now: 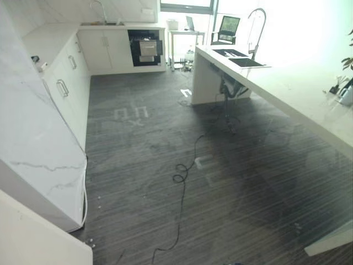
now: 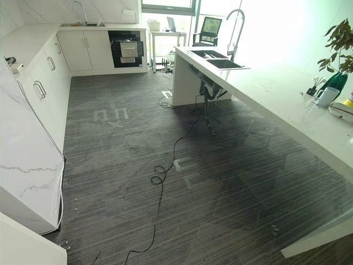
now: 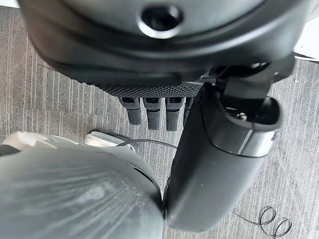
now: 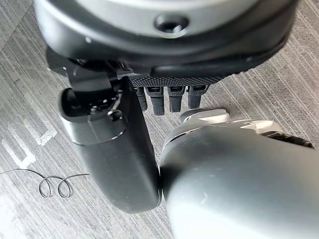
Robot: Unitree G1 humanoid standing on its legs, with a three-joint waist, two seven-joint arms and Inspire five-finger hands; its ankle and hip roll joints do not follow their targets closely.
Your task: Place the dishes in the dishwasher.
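My left hand (image 3: 209,164) and right hand (image 4: 119,159): fingers (image 3: 155,113) straight, relaxed, holding nothing, above striped grey floor (image 1: 231,199).

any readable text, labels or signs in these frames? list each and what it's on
None can be read.
Pale tape marks on the floor in front of the dishwasher: shapes only, not legible as characters.
Monitor by the far window: screen too small to read.
Both hands, left hand and right hand, hang open over carpet and carry no visible print.
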